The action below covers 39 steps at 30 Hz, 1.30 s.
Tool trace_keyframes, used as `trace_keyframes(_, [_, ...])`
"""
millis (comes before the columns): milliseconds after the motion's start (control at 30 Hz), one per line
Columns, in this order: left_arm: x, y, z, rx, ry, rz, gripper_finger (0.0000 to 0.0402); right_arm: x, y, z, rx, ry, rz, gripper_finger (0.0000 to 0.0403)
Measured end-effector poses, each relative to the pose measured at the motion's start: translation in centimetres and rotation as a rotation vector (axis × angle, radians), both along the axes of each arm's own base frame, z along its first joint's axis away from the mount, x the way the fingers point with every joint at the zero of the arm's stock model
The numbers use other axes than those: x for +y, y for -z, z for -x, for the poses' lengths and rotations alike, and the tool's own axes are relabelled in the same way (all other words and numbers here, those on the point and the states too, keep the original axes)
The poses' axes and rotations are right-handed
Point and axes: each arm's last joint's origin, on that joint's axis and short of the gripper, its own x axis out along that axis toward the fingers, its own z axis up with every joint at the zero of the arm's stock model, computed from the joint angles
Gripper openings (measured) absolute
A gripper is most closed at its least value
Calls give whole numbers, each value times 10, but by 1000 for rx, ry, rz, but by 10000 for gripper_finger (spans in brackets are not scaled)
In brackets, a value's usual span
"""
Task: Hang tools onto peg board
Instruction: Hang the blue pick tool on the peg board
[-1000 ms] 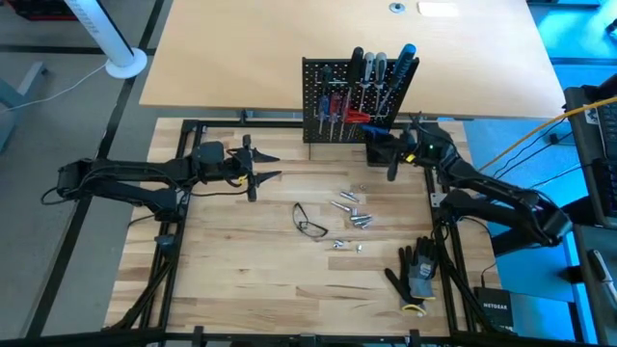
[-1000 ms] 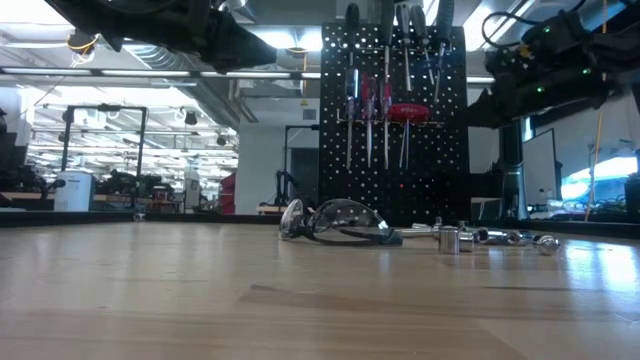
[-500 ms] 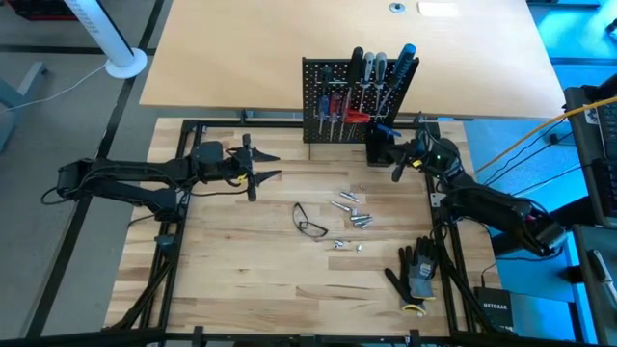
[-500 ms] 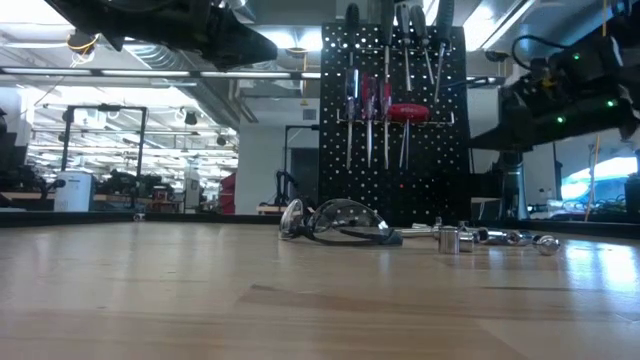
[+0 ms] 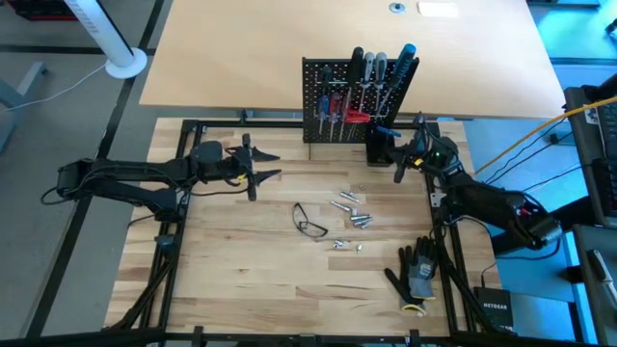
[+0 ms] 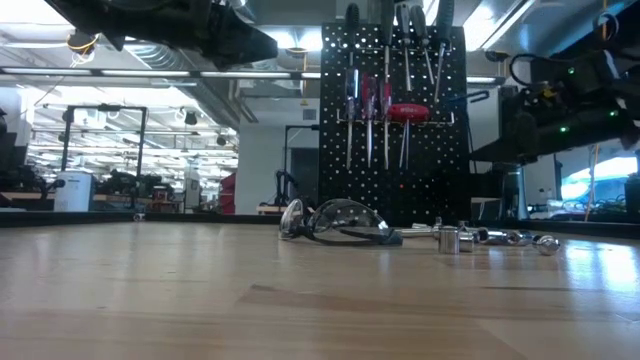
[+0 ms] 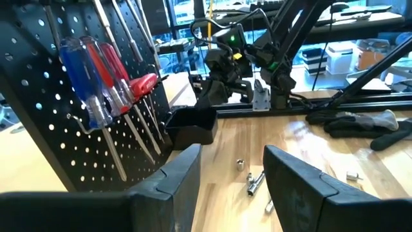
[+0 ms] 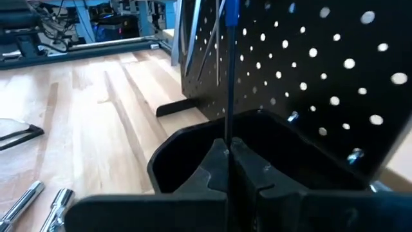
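Observation:
The black peg board [image 5: 313, 77] stands upright at the table's far edge. Several red, blue and black-handled tools [image 5: 362, 92] hang on its front, handles up. They also show in the low view [image 6: 385, 100] and the left wrist view [image 7: 96, 77]. My right gripper [image 8: 228, 145] is shut on a thin blue-handled screwdriver [image 8: 229, 77]. It hovers just in front of the board, over a small black cup [image 8: 187, 151]. My left gripper [image 7: 233, 154] waits open and level over the table's left part, pointing right, past the board's front. My right gripper pinches the screwdriver's thin dark shaft [image 8: 229, 122] between its two fingertips. The fingers come about level from the table's right side. The shaft rises from the fingertips, with the blue handle end [image 8: 232, 9] uppermost against the peg board [image 8: 335, 77]. The tool is lifted clear.
Safety glasses [image 5: 309, 223] and several loose metal sockets and bits [image 5: 352, 212] lie mid-table in front of the board. Black gloves [image 5: 416, 270] lie near the right front. The black cup [image 5: 378, 146] stands at the board's right foot.
My right gripper has sunk a little and drawn slightly toward the table's right edge, staying beside the black cup. It has kept shut on the thin screwdriver.

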Motion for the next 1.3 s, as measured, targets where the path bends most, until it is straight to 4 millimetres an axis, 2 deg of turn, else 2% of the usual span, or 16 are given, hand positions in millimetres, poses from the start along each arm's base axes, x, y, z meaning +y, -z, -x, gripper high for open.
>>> trace_keyframes(767, [0,-1,0,-5,2,-22,159,-24,15,-13,-11,12,-84,1])
trace_keyframes(1067, [0,-1,0,-4,2,-22,159,-38,12,-20,3,40,-109,1])
trace_keyframes(1300, [0,0,0,2,3,-21,159,-40,8,-21,-16,39,-138,1])
